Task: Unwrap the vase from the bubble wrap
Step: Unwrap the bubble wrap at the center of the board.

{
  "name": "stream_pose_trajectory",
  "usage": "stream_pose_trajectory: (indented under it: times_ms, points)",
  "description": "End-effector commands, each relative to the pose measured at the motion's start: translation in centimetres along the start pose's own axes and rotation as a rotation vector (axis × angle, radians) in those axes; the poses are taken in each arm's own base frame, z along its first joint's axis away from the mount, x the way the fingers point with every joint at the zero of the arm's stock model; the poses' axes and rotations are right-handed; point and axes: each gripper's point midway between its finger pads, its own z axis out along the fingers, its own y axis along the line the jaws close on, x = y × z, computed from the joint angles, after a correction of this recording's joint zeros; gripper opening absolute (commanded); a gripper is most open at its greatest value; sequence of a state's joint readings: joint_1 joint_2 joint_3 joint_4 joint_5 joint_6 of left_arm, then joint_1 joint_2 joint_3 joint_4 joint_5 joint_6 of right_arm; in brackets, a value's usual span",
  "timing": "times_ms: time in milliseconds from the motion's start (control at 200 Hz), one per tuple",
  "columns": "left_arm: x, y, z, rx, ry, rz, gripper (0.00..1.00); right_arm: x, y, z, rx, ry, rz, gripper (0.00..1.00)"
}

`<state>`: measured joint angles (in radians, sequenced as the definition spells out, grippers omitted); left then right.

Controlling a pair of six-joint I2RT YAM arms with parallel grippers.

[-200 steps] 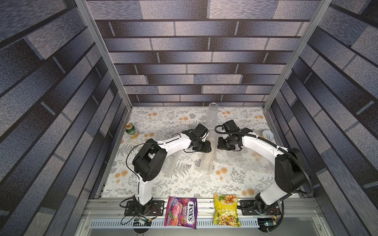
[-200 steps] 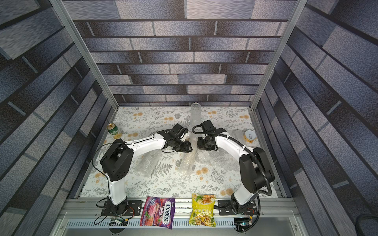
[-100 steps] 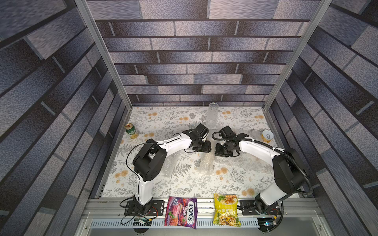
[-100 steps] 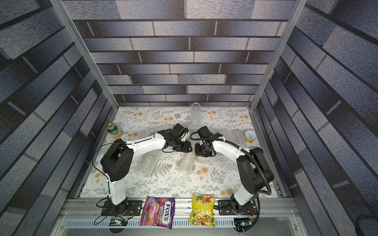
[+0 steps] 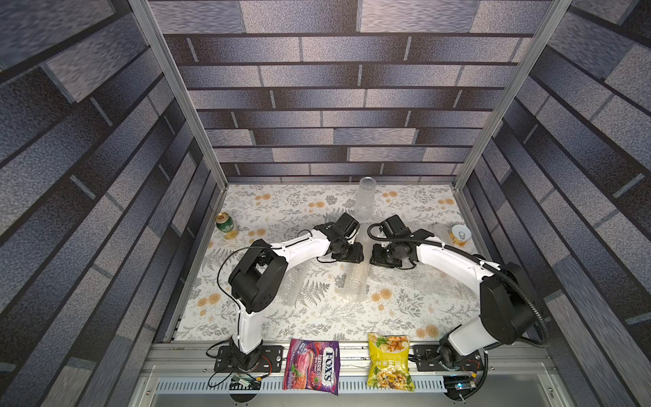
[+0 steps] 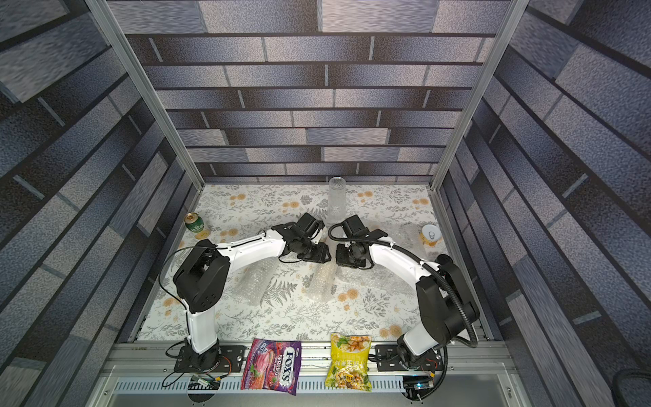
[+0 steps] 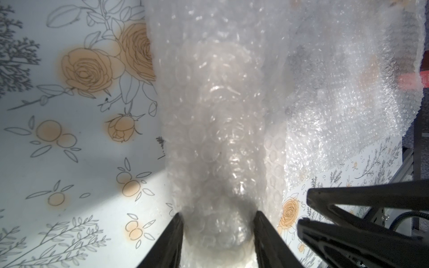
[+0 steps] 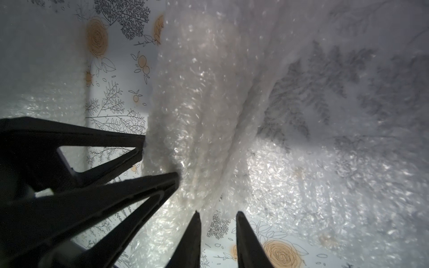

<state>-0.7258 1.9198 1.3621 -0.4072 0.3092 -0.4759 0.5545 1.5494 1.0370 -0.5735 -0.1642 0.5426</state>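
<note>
Bubble wrap point(image 5: 355, 282), rolled into a tube, is lying near the middle of the flowered table point(image 5: 317, 324) in both top views, its far end disappearing under the black wrists of the 2 arms. The left gripper point(image 7: 218, 234) is clamping that end, 1 finger point(image 7: 170, 241) pressing on each side of the roll. Whatever is sitting inside is showing only as a blur behind the bubbles. The right gripper point(image 8: 219, 232) is hovering just beside it, jaws slightly apart, with the ragged edge of a loose fold hanging at their tips. Whether they are nipping it cannot be told. A loose sheet point(image 5: 415, 282) of the same wrap is spreading from the roll toward the right arm, partly hidden beneath it. A 2nd roll point(image 5: 299, 285) is peeking out from under the left arm. A clear glass vase point(image 5: 366, 199) is standing upright and bare at the back of the table, just beyond the wrists. A green can point(image 5: 224, 223) and a yellow can point(image 5: 460, 235) are standing near opposite walls. A purple sweets bag point(image 5: 311, 364) and a yellow snack bag point(image 5: 389, 363) are lying across the front rail.
</note>
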Motion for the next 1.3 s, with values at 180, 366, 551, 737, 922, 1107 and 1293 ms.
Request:
stream_pose_trajectory:
  times_ms: [180, 366, 551, 737, 922, 1107, 1293]
  points:
    - [2.1, 2.0, 1.1, -0.081, 0.080, -0.003, 0.50, -1.7, 1.4, 0.5, -0.012, -0.028, -0.006, 0.28]
    - [2.1, 2.1, 1.2, -0.081, 0.081, -0.005, 0.50, -1.9, 1.4, 1.1, -0.007, -0.015, -0.009, 0.28]
    - [2.1, 2.0, 1.3, -0.079, 0.081, -0.005, 0.50, -0.8, 0.9, 2.0, 0.008, 0.032, -0.006, 0.28]
    - [2.1, 2.1, 1.3, -0.081, 0.081, -0.003, 0.50, 0.1, 0.3, 1.8, 0.022, 0.044, -0.003, 0.28]
    - [2.0, 2.0, 1.3, -0.079, 0.078, -0.005, 0.50, 1.9, -0.9, 2.5, 0.049, 0.096, 0.010, 0.28]
    - [2.1, 2.1, 1.2, -0.083, 0.077, -0.006, 0.50, 2.4, -1.5, 2.7, 0.068, 0.102, 0.010, 0.27]
    - [2.0, 2.0, 1.1, -0.080, 0.078, -0.003, 0.50, 1.5, -1.1, 2.9, 0.063, 0.080, 0.009, 0.18]
